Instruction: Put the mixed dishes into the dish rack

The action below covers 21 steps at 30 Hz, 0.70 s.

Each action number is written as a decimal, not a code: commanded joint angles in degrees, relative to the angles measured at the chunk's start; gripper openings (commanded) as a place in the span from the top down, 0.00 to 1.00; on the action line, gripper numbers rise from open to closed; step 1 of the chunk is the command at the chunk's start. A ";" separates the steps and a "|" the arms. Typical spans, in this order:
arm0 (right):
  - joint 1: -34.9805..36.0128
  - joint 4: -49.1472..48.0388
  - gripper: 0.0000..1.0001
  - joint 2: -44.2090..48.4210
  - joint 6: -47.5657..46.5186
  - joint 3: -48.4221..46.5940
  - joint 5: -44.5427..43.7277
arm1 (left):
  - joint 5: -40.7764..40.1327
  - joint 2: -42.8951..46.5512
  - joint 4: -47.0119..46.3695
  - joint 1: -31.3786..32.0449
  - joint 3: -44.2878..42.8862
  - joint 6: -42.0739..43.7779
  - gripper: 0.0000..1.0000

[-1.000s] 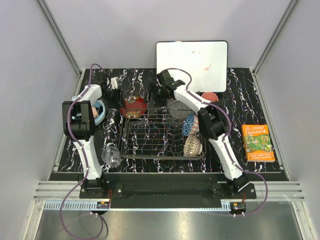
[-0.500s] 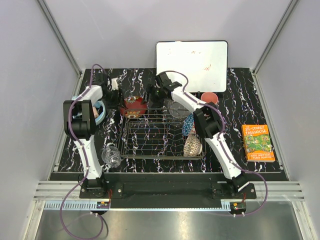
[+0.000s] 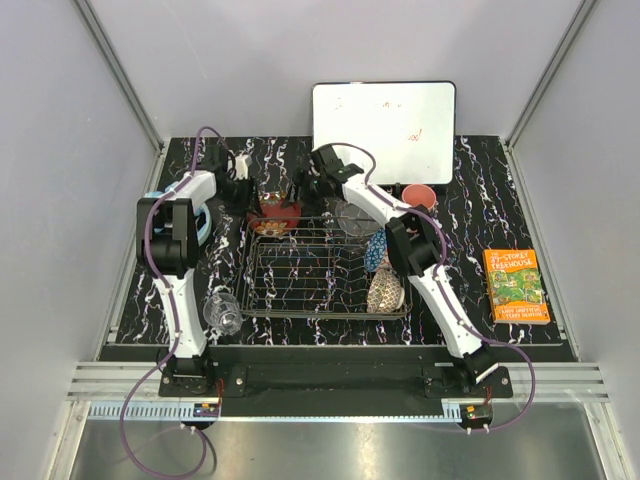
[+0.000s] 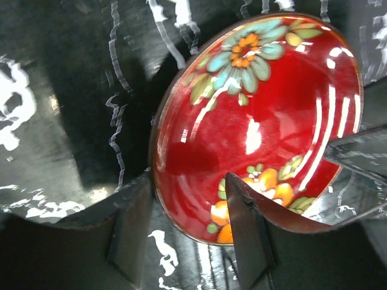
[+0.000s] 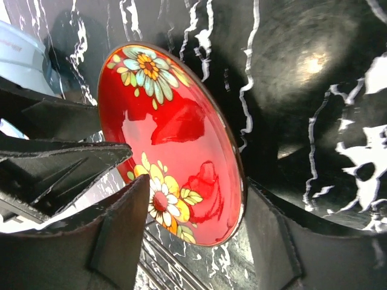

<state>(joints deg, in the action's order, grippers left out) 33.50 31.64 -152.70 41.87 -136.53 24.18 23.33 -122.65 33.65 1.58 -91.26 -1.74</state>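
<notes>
At the far edge of the rack (image 3: 300, 312), the red bowl (image 4: 260, 121) lies on its base, flowered inside facing up, with both arms gathered round it. A second ago the left tool (image 4: 188, 178) hung off to the left of the bowl. Now that tool has swung in, and its two fingers straddle the bowl's edge, one inside and one outside. A wide stretch of red shows between them, so the jaws look partly open and not pinched on anything.

The right tool (image 5: 198, 181) has barely shifted. It straddles the opposite side of the rim in the same way, jaws well apart and apparently not clamped (its outer finger sits right at the rim). Rack wires show just below the bowl, but whether it is seated between prongs I cannot tell.

My reading is that the bowl is to go into the rack, and it likely needs steadying before either tool lets go. The blue bowl (image 3: 378, 248) and beige bowl (image 3: 384, 292) already sit at the rack's right end. The pink cup (image 3: 420, 192) and small glass (image 3: 222, 312) wait on the worktop (image 3: 470, 180).
</notes>
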 commanded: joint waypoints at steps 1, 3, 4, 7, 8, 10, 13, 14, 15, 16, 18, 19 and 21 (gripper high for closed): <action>0.08 -1.40 0.35 -2.77 1.37 -0.58 3.06 | 3.03 -1.36 -1.57 1.84 -1.11 -0.20 0.48; 0.08 -2.45 0.38 -2.60 2.25 0.12 3.93 | 3.04 -1.45 -1.66 2.28 -1.37 -0.02 0.48; 0.08 -2.81 0.41 -2.51 2.34 0.47 4.20 | 3.30 -1.54 -1.48 2.37 -1.37 0.07 0.48; 0.08 -4.30 0.57 -1.28 2.52 2.14 4.64 | 3.82 -1.71 -1.48 2.90 -1.72 -0.02 0.48; 0.08 -5.17 0.64 -0.93 2.60 2.58 4.82 | 4.00 -1.89 -1.48 3.25 -1.90 -0.11 0.48; 0.08 -6.32 0.67 0.12 2.87 4.07 5.34 | 4.53 -2.59 -1.39 3.69 -2.51 -0.28 0.48; 0.08 -8.60 0.72 1.62 3.66 6.18 6.14 | 5.06 -3.73 -0.87 5.35 -3.39 -0.20 0.48; -0.01 -9.92 0.73 2.32 4.18 7.32 6.31 | 5.40 -4.00 -0.69 5.71 -3.83 -0.11 0.48; 0.16 -10.62 0.74 2.67 4.54 7.94 6.66 | 5.58 -4.26 -0.34 6.15 -4.27 0.15 0.48; 0.17 -11.59 0.74 2.94 4.80 8.55 6.93 | 5.76 -4.96 0.10 6.85 -4.62 0.33 0.48; 0.25 -14.40 0.73 3.90 6.12 10.58 7.63 | 6.46 -5.67 1.41 7.46 -6.12 0.68 0.49; 0.34 -15.46 0.72 4.08 6.47 11.10 7.72 | 6.81 -6.11 1.68 7.99 -6.47 0.77 0.49; 0.52 -17.22 0.72 3.99 7.44 11.90 8.07 | 7.60 -6.28 2.03 8.52 -6.82 0.95 0.50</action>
<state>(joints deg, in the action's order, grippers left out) 31.00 23.20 -150.69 46.44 -126.65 28.71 20.93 -126.06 33.28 3.55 -96.75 -0.49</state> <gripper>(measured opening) 0.277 0.514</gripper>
